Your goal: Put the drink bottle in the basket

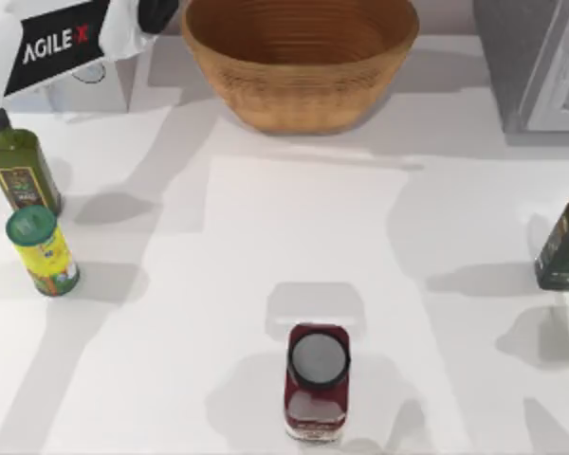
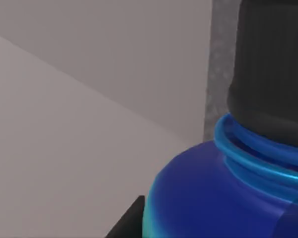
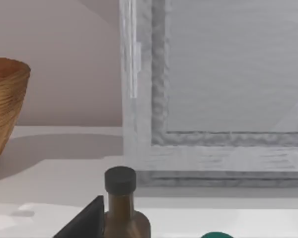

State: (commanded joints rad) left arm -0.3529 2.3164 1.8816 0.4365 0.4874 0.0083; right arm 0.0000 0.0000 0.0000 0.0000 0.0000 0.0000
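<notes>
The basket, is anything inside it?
The basket shows just its ribbed woven inside in the top view, nothing in it. Its near wall hides part of the bottom. The drink bottle appears beside the left wrist camera.

Basket far centre, left arm beside

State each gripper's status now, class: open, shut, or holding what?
Left gripper: its wrist view has the drink bottle pressed close; grip cannot be told.
Right gripper: cannot be told.
</notes>
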